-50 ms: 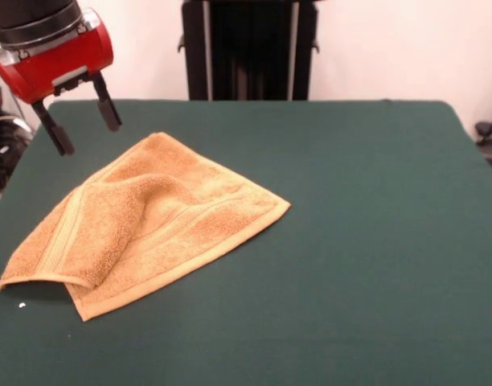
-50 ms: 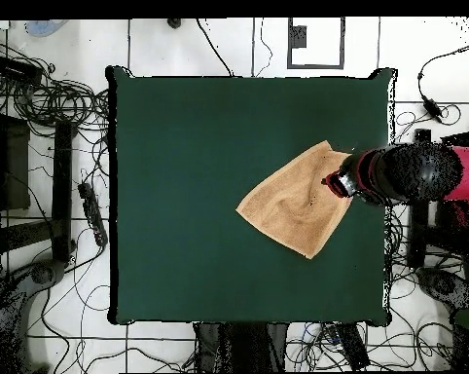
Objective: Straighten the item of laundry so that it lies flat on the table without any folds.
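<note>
Table (image 1: 375, 241), dark green cloth top, rectangular. Towel (image 1: 149, 225), golden-tan terry with woven band stripes, lying toward the table's left edge as the front view shows it; one corner folded over onto the body, not flat. Gripper (image 1: 84, 119), red and black, fingers (image 1: 108, 103) spread apart and empty, raised above the towel's folded part, clear of it.
</note>
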